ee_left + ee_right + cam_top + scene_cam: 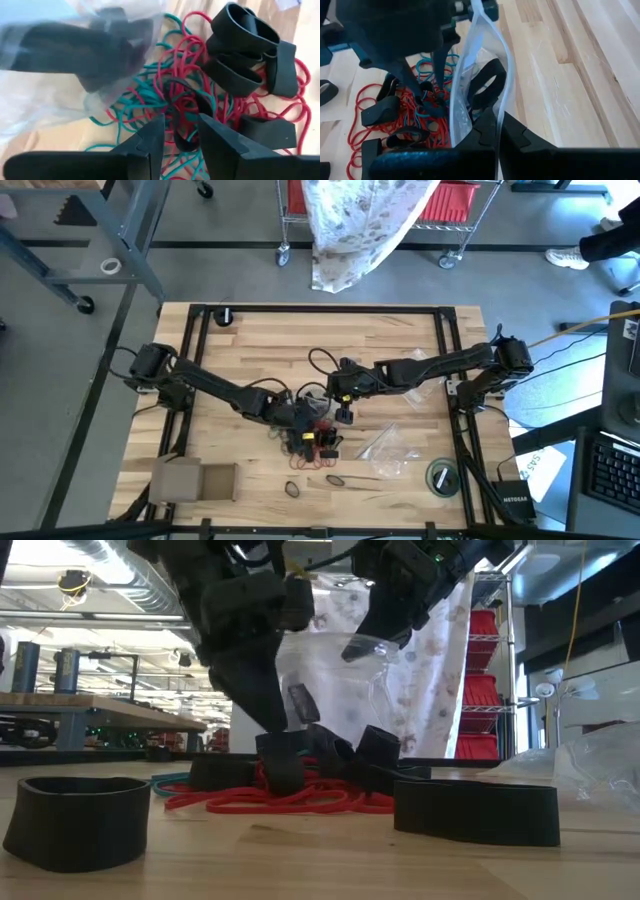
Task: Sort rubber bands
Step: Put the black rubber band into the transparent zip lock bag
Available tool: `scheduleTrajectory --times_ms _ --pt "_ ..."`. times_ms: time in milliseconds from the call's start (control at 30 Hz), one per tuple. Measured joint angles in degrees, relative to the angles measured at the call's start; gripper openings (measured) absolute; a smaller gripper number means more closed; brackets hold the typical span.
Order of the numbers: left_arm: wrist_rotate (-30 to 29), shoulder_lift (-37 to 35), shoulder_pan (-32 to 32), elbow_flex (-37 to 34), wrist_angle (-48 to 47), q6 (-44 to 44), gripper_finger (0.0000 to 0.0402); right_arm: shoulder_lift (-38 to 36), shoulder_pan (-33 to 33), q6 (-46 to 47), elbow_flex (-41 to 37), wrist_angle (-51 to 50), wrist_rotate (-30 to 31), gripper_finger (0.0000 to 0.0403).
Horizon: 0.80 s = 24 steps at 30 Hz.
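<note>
Most rubber bands [318, 442] sit in a messy pile mid tabletop [400, 340], so lots left to sort. Left claw [181, 131] is a bit open over the pile w/ nothing in it. Right claw [496, 122] is pinched on a clear bag [470, 85] w/ a black band inside.

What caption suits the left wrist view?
Left gripper, fingers parted, above tangled red and teal rubber bands beside wide black bands and a clear bag.
</note>
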Motion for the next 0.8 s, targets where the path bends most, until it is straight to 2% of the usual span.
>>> scheduleTrajectory --times_ms 200,333,400,800 --pt "1.11 2.21 0.05 -0.02 1.32 2.37 0.0097 0.00 0.02 -0.02 0.00 0.09 -0.02 0.0001" --pt "0.89 1.82 0.02 -0.02 2.12 5.11 0.0026 0.00 0.02 -0.02 0.00 0.03 -0.01 0.0001" --pt "0.31 0.89 -0.32 0.11 1.92 5.53 0.0010 0.00 0.02 -0.02 0.00 0.05 -0.02 0.0001" --pt "-7.90 -10.08 -4.57 3.54 3.97 13.85 0.0002 0.00 0.02 -0.02 0.00 -0.13 -0.02 0.0001"
